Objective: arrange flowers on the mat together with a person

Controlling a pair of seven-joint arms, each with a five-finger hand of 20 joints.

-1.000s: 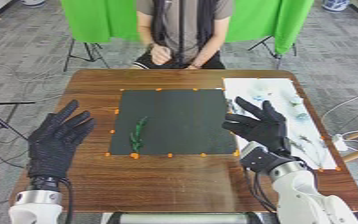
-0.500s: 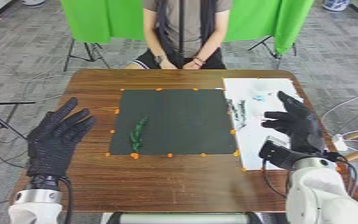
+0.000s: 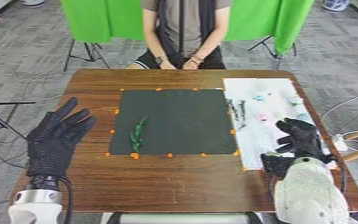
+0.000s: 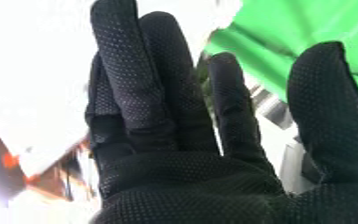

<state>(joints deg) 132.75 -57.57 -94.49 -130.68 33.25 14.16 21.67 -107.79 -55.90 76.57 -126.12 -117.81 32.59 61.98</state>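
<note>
While held to the left of the dark mat point(image 3: 184, 120), hangs with the left hand point(image 3: 53, 142) in line with its white forearm point(image 3: 35, 210), near the edge of the brown table point(image 3: 193, 185). Points forward with straight, spread fingers and a wide palm, and carries nothing visible. Comes in from the bottom left corner along that arm, almost straight up the view.

Over the near half of the white sheet point(image 3: 251, 87), toward its right side, hovers or rests with the right hand point(image 3: 302, 137); cannot tell about contact below. Comes in from the bottom right with a white forearm point(image 3: 310, 195), and leans slightly left at the fingertips. At the right hand point(image 4: 184, 180) in the right wrist view, stands long and wide, with fingers nearly straight, some close together, and with the thumb well apart. Grips nothing visible. Beyond the fingertips, gives onto green cloth point(image 4: 273, 30).

On the left part of the mat, lies lengthwise with a green sprig point(image 3: 139, 132), between the hands and apart from both. On the sheet, lies scattered with a pale blue flower point(image 3: 260, 96) toward the far end, a pink flower point(image 3: 263, 117) nearer the right hand, and dark stems point(image 3: 240, 112) along the side next to the mat.
</note>
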